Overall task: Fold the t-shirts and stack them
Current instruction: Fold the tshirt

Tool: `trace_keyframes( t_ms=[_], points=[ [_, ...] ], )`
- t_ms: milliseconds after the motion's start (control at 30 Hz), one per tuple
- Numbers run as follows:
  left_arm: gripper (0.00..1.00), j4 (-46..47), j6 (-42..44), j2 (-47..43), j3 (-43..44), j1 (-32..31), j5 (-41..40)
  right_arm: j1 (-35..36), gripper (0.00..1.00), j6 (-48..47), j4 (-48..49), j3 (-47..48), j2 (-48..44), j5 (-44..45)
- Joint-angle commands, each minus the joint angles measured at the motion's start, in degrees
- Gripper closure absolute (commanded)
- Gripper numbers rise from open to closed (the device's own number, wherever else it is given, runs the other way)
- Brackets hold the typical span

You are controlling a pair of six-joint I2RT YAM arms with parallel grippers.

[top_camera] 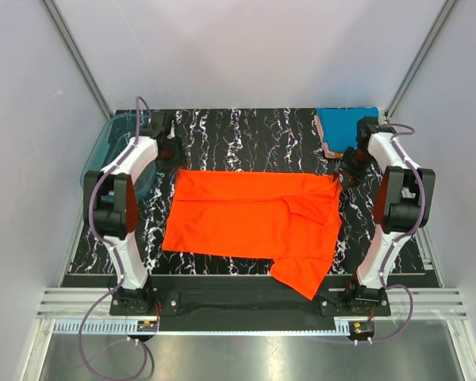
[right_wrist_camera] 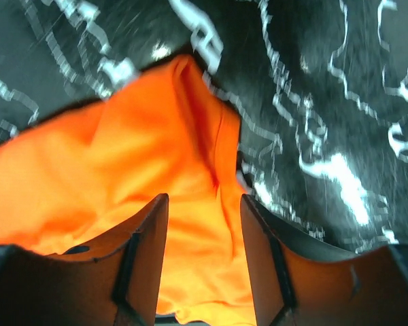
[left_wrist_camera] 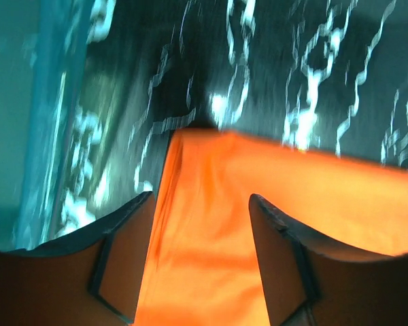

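Orange-red t-shirt point(top_camera: 246, 218): spread flat, middle of table point(top_camera: 246, 135).
Left gripper point(top_camera: 173, 152): arm stretched forward, above shirt's far-left corner; fingers wide apart, empty.
Right gripper point(top_camera: 347, 171): arm folded at elbow, above far-right corner; fingers parted, narrower gap.
Teal t-shirt point(top_camera: 345, 123): folded, far-right corner.
Tub point(top_camera: 111, 147): far left.

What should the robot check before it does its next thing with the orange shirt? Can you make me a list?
1. Is the left pincer open over the far left corner of the orange shirt? Ok.
2. Is the right pincer open over the far right corner? Ok.
3. Are the fingers touching the cloth? Cannot tell.
4. Does the shirt lie flat and even? Not ok: a flap at the near right sticks out and the right side is wrinkled.
5. Is the folded blue shirt waiting at the far right corner? Ok.
6. Is the tub apart from the shirt? Ok.
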Motion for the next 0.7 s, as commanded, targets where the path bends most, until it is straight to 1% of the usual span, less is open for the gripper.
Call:
trace_keyframes(
  t_ms=[0,33,67,167,300,433,533,667],
  points=[
    [0.42,0.0,-2.0,-7.3,-5.9,0.0,2.0,2.4,0.46,-1.0,-1.3,-1.3,-7.5,1.8],
    [0.43,0.5,-3.1,-8.2,-9.5,0.0,3.1,3.5,0.46,-1.4,-1.2,-1.7,-8.1,1.3],
    [0.47,0.9,-3.7,-9.9,-11.0,0.0,3.5,4.0,0.46,-1.6,-1.0,-2.2,-8.7,1.1],
    [0.53,0.9,-6.5,-10.1,-14.6,-0.1,3.5,5.7,0.45,-2.0,-0.1,-4.1,-11.0,-1.7],
    [0.55,0.9,-8.6,-8.0,-15.9,-0.1,3.5,8.1,0.46,-1.6,2.6,-8.3,-13.6,-5.5],
    [0.58,1.2,-9.5,-6.8,-16.3,-0.1,2.9,9.4,0.46,-1.7,4.0,-13.0,-14.2,-9.5],
    [0.58,1.0,-10.5,-6.6,-16.6,-0.1,2.4,9.8,0.46,-1.9,4.4,-14.7,-14.6,-10.0],
    [0.59,1.7,-11.7,-5.5,-16.9,-0.1,2.4,9.9,0.47,-2.2,4.4,-14.6,-14.4,-10.3]
  ],
)
